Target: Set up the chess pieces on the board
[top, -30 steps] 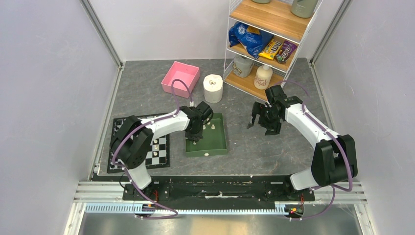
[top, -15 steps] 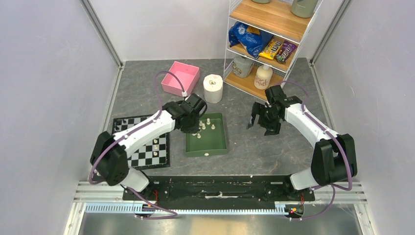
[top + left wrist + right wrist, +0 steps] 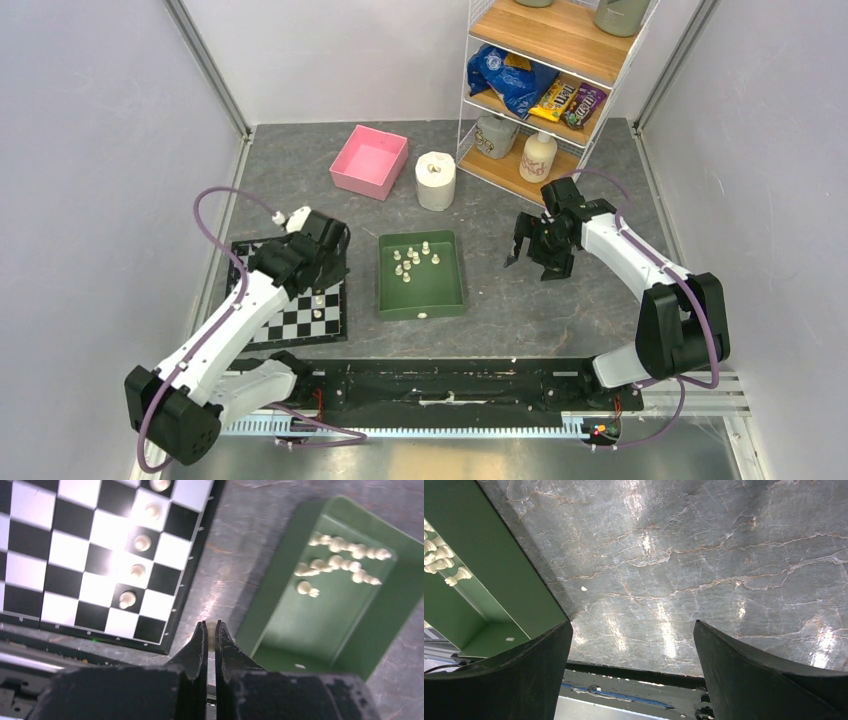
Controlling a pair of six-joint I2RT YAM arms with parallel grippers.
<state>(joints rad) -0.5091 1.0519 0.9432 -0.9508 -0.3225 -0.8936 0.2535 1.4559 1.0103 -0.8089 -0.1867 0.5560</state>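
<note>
Between the fingertips of the left end effector [image 3: 210, 627], jaws nearly shut, sits one small cream-white plastic chess piece [image 3: 212, 636], pinched at the very tips only. Directly below the end effector is the bare grey marble-look table [image 3: 215, 587], on the strip between board and tray, so the piece is over no square yet. To the left of the end effector in the wrist view lies the flat black-and-white checkered board [image 3: 65, 552]. Five standing cream-white pieces [image 3: 142, 542] form one line near the board edge closest to the end effector. To its right, the green rectangular plastic tray [image 3: 320, 630] holds the leftover cream-white pieces [image 3: 340, 562], clustered toward its far end.

Risks, as I judge them:
- With such a thin tip grip, the piece could twist or slip out during the carry and roll away on the table.
- The standing line is tight, so fingers coming down beside it could clip a neighbour and topple several.
- A release off-centre or tilted would leave the piece on its side.
- Glare on the board may hide square edges.

The right end effector [image 3: 632, 630] is spread wide and empty, hovering over the table on the tray's other side, well apart from the left one. Collision risk looks low unless both go for the tray at once.
</note>
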